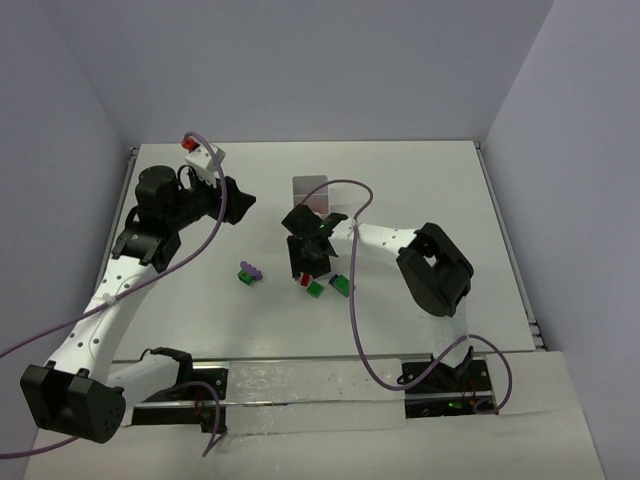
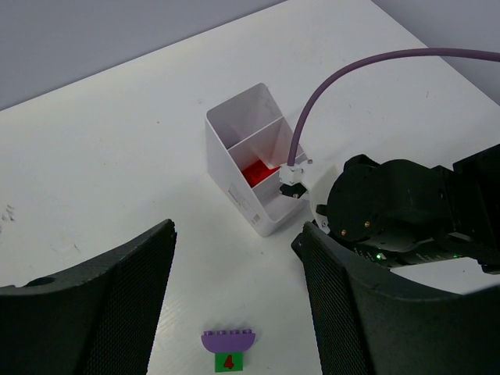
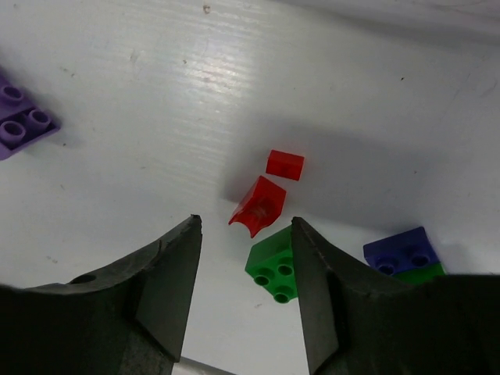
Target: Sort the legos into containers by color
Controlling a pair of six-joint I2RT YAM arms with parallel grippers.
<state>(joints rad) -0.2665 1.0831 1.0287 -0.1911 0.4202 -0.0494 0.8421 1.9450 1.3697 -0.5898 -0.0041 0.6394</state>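
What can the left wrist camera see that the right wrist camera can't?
Only the left wrist view shows the white tray, with something red in one compartment. It also shows the other arm and its purple cable.

Only the right wrist view shows a red lego, a smaller red piece, the green lego beside them and a dark blue lego.

Both show the white table and a purple lego, probably the same one.

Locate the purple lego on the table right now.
In the top view the purple lego lies left of centre, against a green lego, with the red lego and the right gripper to its right.
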